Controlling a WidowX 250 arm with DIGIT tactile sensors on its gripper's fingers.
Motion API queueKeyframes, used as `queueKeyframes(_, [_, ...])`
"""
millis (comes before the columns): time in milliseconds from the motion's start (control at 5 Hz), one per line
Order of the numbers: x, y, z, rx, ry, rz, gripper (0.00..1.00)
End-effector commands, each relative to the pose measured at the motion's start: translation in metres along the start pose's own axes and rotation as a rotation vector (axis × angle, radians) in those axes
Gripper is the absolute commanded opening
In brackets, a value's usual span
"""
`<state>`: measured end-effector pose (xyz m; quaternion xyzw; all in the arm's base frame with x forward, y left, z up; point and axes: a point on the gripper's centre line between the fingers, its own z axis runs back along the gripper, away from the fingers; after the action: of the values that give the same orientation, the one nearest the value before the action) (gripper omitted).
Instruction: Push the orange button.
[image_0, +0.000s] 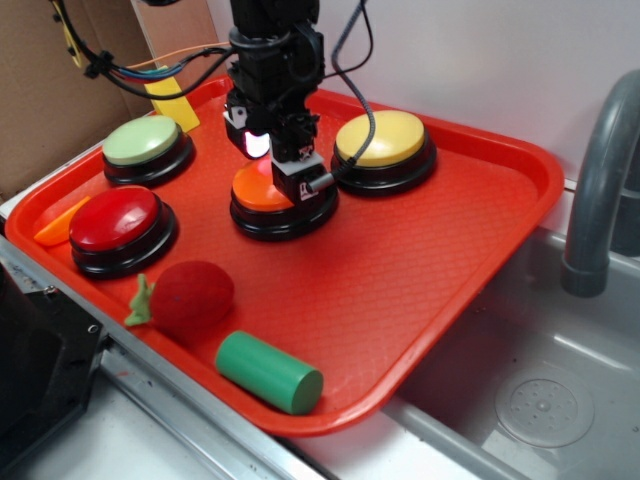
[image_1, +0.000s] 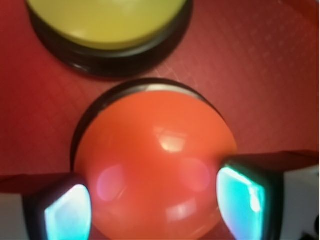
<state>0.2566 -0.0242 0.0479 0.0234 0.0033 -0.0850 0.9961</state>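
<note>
- The gripper (image_0: 290, 170) is down on top of the orange button (image_0: 262, 188), which sits near the middle of the red tray (image_0: 420, 270), on its black round base.
- From the wrist view, the orange button (image_1: 155, 170) fills the space below the camera, and the two fingertips (image_1: 67, 212) sit at either side of the dome with the claw spread apart, not closed on anything.
- Whether the fingers actually press on the dome or just rest against it, I cannot tell.
- Just to the right of the orange one, a little farther back, is the yellow button (image_0: 383, 148); in the wrist view the yellow button (image_1: 107, 25) lies right beyond the orange dome, close but apart.
- Left and far on the tray is a pale green button (image_0: 148, 147), and nearer, on the left, a red button (image_0: 122, 228).
- At the near edge of the tray lie a red plush strawberry (image_0: 190, 297) with a green stalk and, just to its right, a green cylinder (image_0: 268, 372) on its side.
- An orange wedge-shaped piece (image_0: 60, 222) rests against the tray's left rim beside the red button, and a yellow block (image_0: 172, 98) stands at the far left corner.
- To the right of the tray are a grey sink (image_0: 540, 390) and a grey faucet (image_0: 600, 180).
</note>
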Motion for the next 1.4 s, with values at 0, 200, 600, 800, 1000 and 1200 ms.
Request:
queueKeyframes(0, [-0.005, 0.006, 0.043, 0.033, -0.054, -0.034, 1.0])
queueKeyframes(200, [-0.015, 0.021, 0.079, 0.07, -0.048, -0.008, 1.0])
queueKeyframes(600, [-0.023, 0.031, 0.093, 0.087, -0.051, -0.014, 1.0])
queueKeyframes(800, [-0.026, 0.033, 0.1, 0.068, -0.051, -0.001, 1.0])
queueKeyframes(1000, [-0.03, 0.032, 0.106, 0.049, -0.055, 0.007, 1.0])
queueKeyframes(1200, [-0.034, 0.032, 0.111, 0.037, -0.064, 0.02, 1.0])
